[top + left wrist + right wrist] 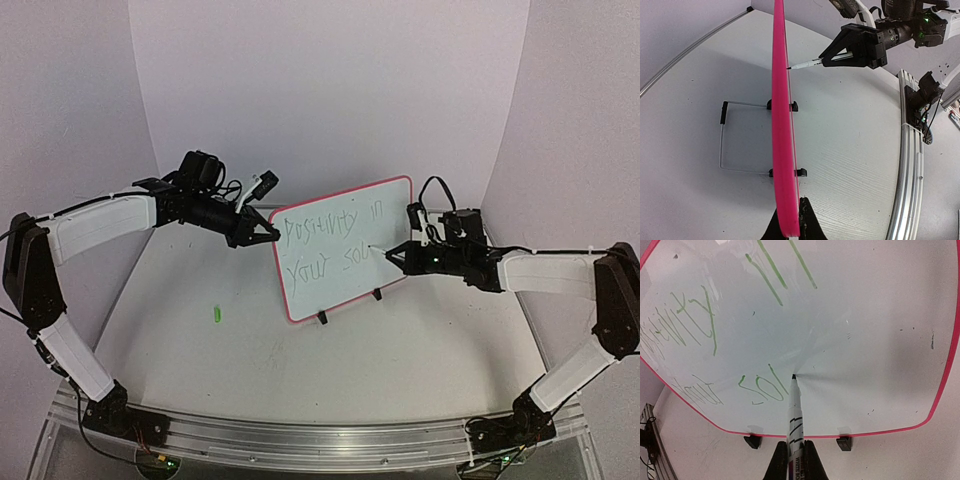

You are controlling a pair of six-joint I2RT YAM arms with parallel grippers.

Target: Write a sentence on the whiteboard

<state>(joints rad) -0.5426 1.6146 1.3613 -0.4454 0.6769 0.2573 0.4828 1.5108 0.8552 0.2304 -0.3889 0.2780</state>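
top: overhead, whole scene | left wrist: whiteboard edge-on | right wrist: whiteboard face, close

The whiteboard stands on the table between both grippers. The left gripper clasps its near edge. The right gripper holds a marker, tip touching just beyond the sentence, at its lower line.

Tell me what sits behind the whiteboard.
A thin wire stand lies flat on the table behind the whiteboard. From the top camera, the board hides all but its two black feet.
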